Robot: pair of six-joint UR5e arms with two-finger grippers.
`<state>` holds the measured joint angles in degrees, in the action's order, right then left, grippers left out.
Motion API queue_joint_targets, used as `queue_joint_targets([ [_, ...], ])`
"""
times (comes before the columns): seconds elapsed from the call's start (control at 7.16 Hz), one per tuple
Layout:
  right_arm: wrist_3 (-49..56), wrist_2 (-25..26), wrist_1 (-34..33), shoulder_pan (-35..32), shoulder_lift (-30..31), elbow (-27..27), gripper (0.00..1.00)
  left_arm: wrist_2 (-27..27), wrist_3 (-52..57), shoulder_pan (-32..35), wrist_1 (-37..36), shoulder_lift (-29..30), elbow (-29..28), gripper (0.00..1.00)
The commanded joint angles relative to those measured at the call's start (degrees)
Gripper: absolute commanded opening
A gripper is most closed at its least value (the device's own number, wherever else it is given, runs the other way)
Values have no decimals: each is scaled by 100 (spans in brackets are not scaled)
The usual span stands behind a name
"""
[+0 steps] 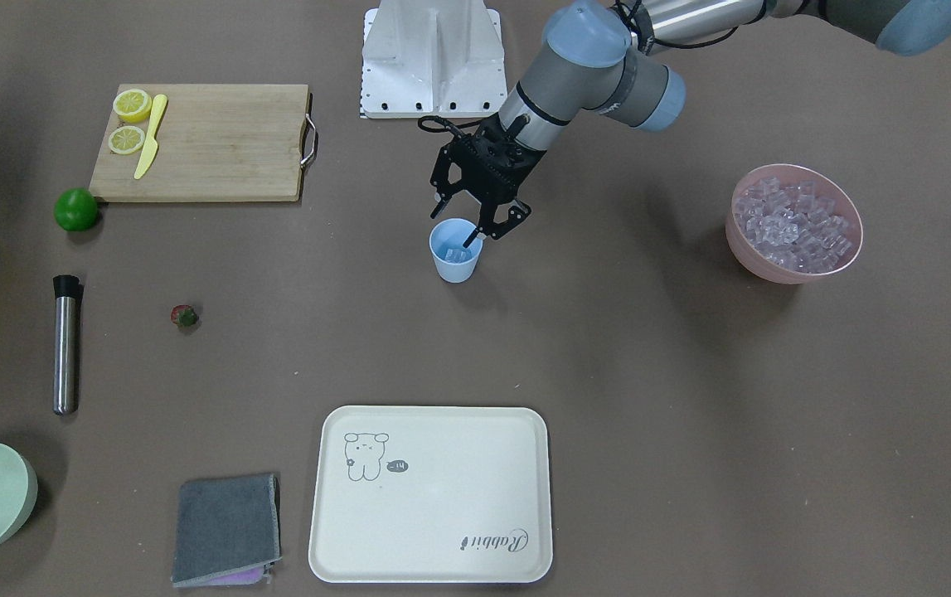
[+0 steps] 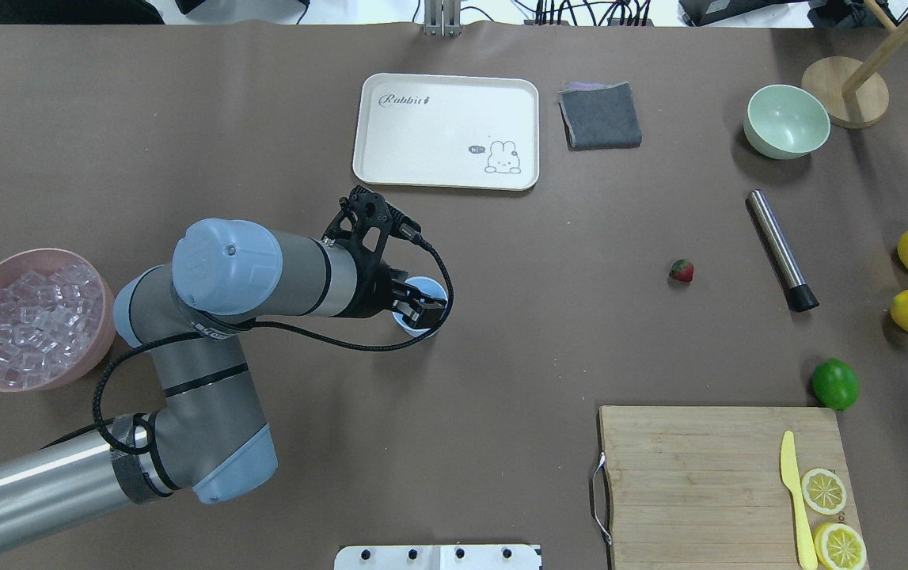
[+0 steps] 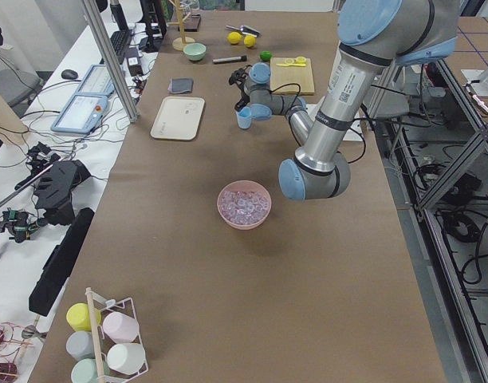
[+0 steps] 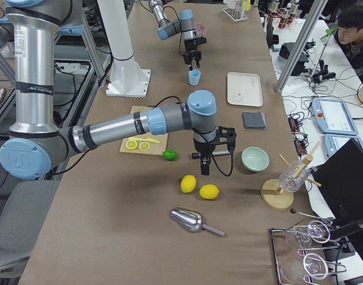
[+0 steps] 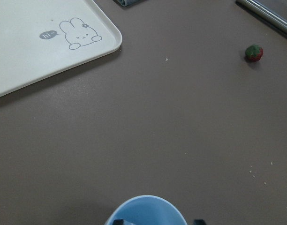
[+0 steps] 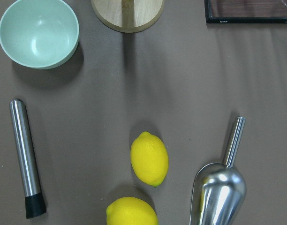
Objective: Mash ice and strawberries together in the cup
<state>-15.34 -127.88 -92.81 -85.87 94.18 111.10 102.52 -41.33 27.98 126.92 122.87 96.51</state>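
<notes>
Overhead exterior view, far left first: we had the pink bowl (image 2: 66, 377) heaped with ice (image 2: 26, 317), well apart from everything else on the bench. Next over, the left arm reached out to mid-bench, and the left fingers (image 2: 422, 307) hung right over the cup (image 1: 456, 267). In the front-facing view they were spread apart and gripping nothing, with both tips above the rim. A few cubes already sat in the bottom of the cup, so we'd say we were in the ice-loading step, at the drop-off.

Further right, the strawberry (image 2: 681, 271) lay alone on the bare bench, well away from the cup, so it wasn't in yet. Just beyond it was the steel muddler (image 2: 780, 247), lying flat with its black end towards the robot.

The right fingers (image 4: 203, 171) only showed in the side view, pointing down over the bench near the lemons (image 6: 149, 158), and we couldn't tell whether they were spread or closed.

Our guess for the next move: lift the left fingers straight up so they don't tip the light cup. Then the berry needs fetching. It's small and roundish, so probably a gentle, centred pinch. The muddler comes after that.
</notes>
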Motion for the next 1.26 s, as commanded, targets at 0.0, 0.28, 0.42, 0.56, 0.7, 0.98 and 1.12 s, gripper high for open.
queue_joint_targets([
  [0.0, -4, 0, 0, 0, -13, -1, 100, 170, 124, 320, 62, -34, -18, 96],
  [0.28, -4, 18, 0, 0, -5, 60, 100, 1080, 1271, 1056, 44, -410, -98, 96],
  [0.42, -4, 0, 0, 0, -13, 60, 100, 1538, 1746, 1400, 44, -595, -150, 96],
  [0.56, -12, 0, 0, 0, -22, 87, 100, 1917, 2134, 1699, 61, -876, -150, 96],
  [0.7, 14, 18, 0, -9, -31, 96, 100, 2382, 2494, 2032, 96, -1183, -133, 96],
  [0.98, 58, 0, 0, 0, -40, 96, 100, 3061, 3416, 2632, 88, -1746, -106, 96],
  [1.12, 58, -9, 9, 0, -22, 87, 100, 3072, 3821, 2773, 122, -2062, -63, 96],
])
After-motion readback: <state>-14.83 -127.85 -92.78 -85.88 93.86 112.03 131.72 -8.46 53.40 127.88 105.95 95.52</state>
